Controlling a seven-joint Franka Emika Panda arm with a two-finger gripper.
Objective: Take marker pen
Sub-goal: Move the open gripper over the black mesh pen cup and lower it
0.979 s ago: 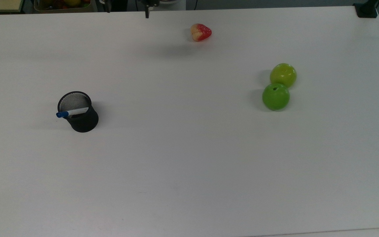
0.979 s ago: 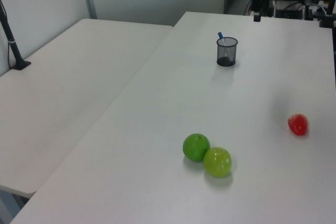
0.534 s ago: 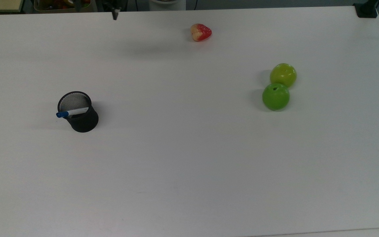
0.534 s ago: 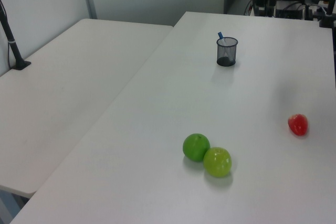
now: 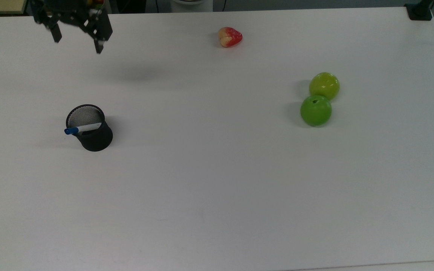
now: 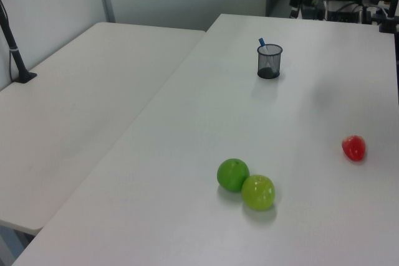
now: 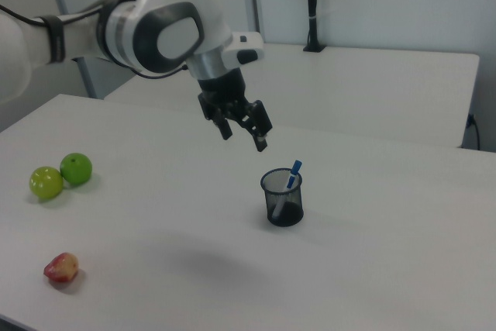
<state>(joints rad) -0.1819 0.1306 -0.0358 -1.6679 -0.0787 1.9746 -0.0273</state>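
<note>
I am looking at the marker pen (image 5: 83,128), which is leaning in the black mesh cup (image 5: 90,129) with its blue cap poking up over the rim on the top view's left. The cup is standing on the worktop (image 5: 217,188) toward the top view's left edge, about midway between near and far edges. I am holding the end effector (image 5: 77,40) in the air above the worktop's far left corner in the top view, fingers spread apart and gripping nothing. In the right view it is hanging above and to the left of the cup, well apart from the pen. Nothing of the task is done yet, I judge: the approach is under way, the closing on the pen and the lift out are waiting. Two green apples (image 5: 319,98) are touching near the top view's right edge, and a red fruit (image 5: 230,37), possibly a strawberry, is lying by the far edge.
</note>
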